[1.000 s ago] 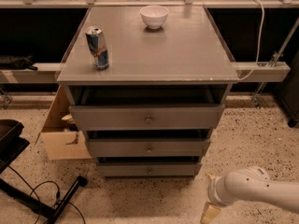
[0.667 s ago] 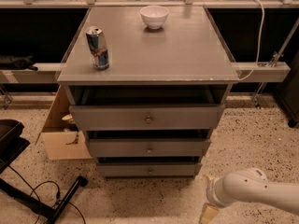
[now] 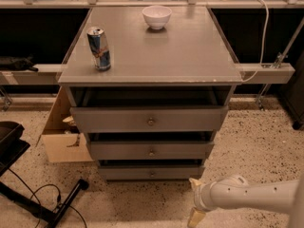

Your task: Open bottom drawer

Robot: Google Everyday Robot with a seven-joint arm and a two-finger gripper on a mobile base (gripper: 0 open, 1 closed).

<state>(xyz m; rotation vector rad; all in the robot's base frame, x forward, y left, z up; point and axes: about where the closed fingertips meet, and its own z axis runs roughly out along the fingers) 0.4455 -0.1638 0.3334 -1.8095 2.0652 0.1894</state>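
Note:
The grey cabinet [image 3: 156,56] has three drawers stacked under its top. The bottom drawer [image 3: 128,174] is the slimmest front, with a small round knob [image 3: 152,174] at its centre, just above the floor. My gripper [image 3: 193,199] is low at the bottom right, on a white arm [image 3: 251,194] that comes in from the right edge. Its cream fingers [image 3: 194,181] are spread apart and hold nothing. It hangs to the right of the bottom drawer's knob and a little below it, apart from the drawer.
A can [image 3: 99,48] and a white bowl [image 3: 156,16] stand on the cabinet top. An open cardboard box [image 3: 61,144] sits on the floor left of the cabinet. A black stand with cables [image 3: 28,194] lies at the bottom left. The floor is speckled.
My gripper has moved a little left and down, closer to the bottom drawer's right end. The drawers, can and bowl have not moved.

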